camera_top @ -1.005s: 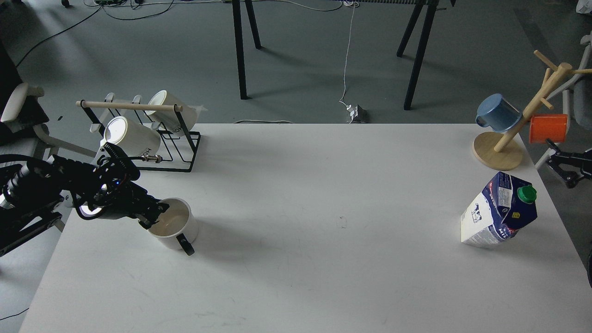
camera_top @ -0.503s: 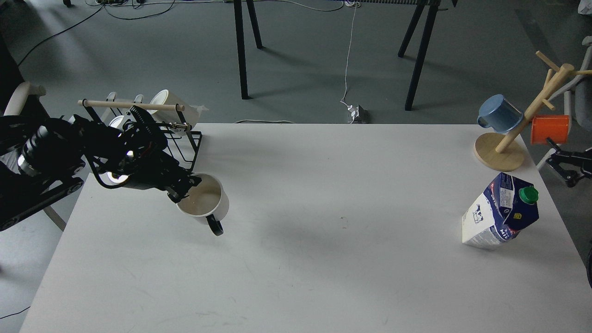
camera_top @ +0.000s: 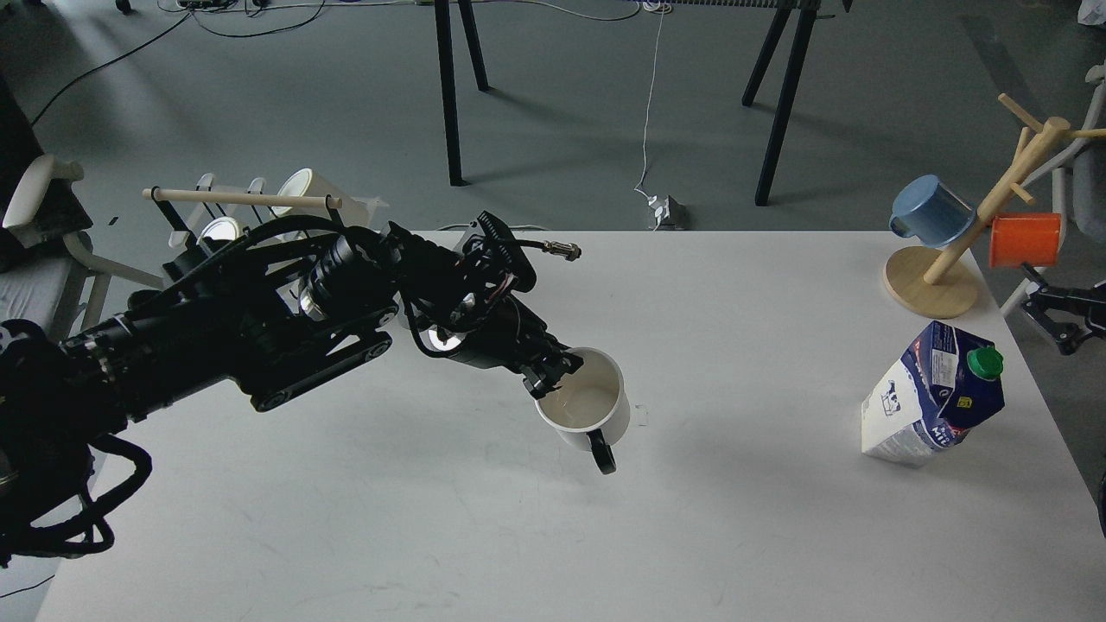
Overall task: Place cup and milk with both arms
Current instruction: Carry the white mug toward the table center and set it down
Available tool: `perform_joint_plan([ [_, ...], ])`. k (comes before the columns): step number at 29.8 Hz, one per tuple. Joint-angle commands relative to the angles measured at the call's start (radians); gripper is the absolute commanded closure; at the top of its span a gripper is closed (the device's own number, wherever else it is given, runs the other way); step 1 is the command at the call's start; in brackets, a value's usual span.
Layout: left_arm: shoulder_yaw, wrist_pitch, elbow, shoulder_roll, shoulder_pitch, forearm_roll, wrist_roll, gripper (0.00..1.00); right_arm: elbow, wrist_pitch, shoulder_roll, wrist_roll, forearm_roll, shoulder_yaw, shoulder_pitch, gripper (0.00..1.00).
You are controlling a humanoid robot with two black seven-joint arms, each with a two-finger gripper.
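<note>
My left gripper (camera_top: 549, 376) is shut on the left rim of the cup (camera_top: 592, 408), a squat white mug with a black loop handle facing the front. The cup hangs near the middle of the white table (camera_top: 518, 536). The milk (camera_top: 933, 393), a dark blue and white carton with a green cap, stands at the table's right side, far from the cup. Only a black part of my right arm (camera_top: 1067, 311) shows beyond the table's right edge, behind the milk; that part is its gripper.
A black wire rack (camera_top: 259, 225) with white mugs stands at the back left, partly behind my left arm. A wooden mug tree (camera_top: 942, 268) with a blue cup (camera_top: 933, 212) and an orange cup (camera_top: 1024, 240) stands at the back right. Black table legs stand on the floor beyond.
My left arm has carried the cup from the table's left side rightward to near the middle. The milk and the right arm have not moved.
</note>
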Motion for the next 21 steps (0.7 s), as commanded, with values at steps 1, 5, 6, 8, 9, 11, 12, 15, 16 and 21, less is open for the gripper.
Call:
perform_joint_plan([
  [1,0.001,0.000,0.035,-0.036,0.028,0.029,0.000,1.00,0.000,0.000,-0.001,0.000,0.000,0.000,-0.001,0.06],
  [5,0.001,0.000,0.036,-0.037,0.053,0.031,0.000,1.00,0.000,0.000,-0.001,0.000,0.000,0.000,-0.001,0.06],
  [6,-0.004,0.000,0.036,-0.037,0.060,0.030,0.000,1.00,0.000,0.000,0.001,0.000,0.000,0.000,-0.001,0.06],
  [8,-0.008,0.000,0.036,-0.037,0.071,0.030,0.000,0.99,-0.001,0.000,0.001,0.000,0.000,0.000,-0.001,0.06],
  [9,-0.008,0.000,0.036,-0.037,0.073,0.026,0.000,0.98,-0.001,0.000,0.001,0.000,0.000,0.000,-0.001,0.06],
  [11,-0.010,0.000,0.036,-0.043,0.080,0.023,0.000,0.97,-0.001,0.000,0.001,0.000,0.000,0.000,-0.001,0.06],
  [12,-0.010,0.000,0.036,-0.051,0.085,0.023,0.000,0.97,-0.001,0.000,0.001,0.000,0.000,0.000,-0.001,0.06],
  [15,-0.011,0.000,0.038,-0.066,0.102,0.023,0.000,0.95,-0.003,0.000,0.001,0.000,0.000,0.000,-0.001,0.06],
  [16,-0.011,0.000,0.036,-0.068,0.108,0.023,0.000,0.95,-0.003,0.000,0.001,0.000,0.000,0.000,-0.001,0.06],
  [21,-0.013,0.000,0.038,-0.074,0.117,0.020,0.000,0.89,-0.003,0.000,-0.001,0.000,0.000,0.000,-0.004,0.06],
])
